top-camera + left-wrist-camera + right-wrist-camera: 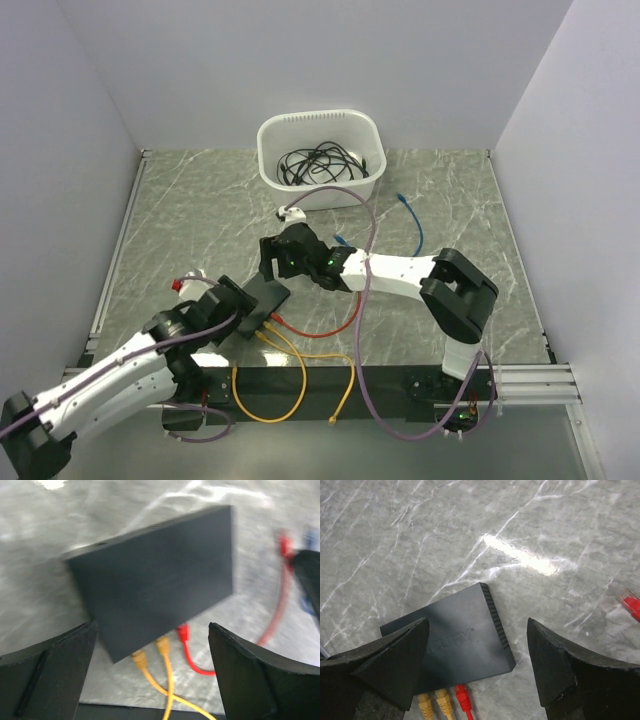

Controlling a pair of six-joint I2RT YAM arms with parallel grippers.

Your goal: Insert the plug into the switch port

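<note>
3 pale walls (320, 60); grey marbled tabletop (200, 225)

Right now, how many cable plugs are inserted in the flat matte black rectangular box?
3, all along one long edge of the flat matte black box: one yellow plug, a second yellow plug beside it, then a red plug. I see no others on that edge.
</note>
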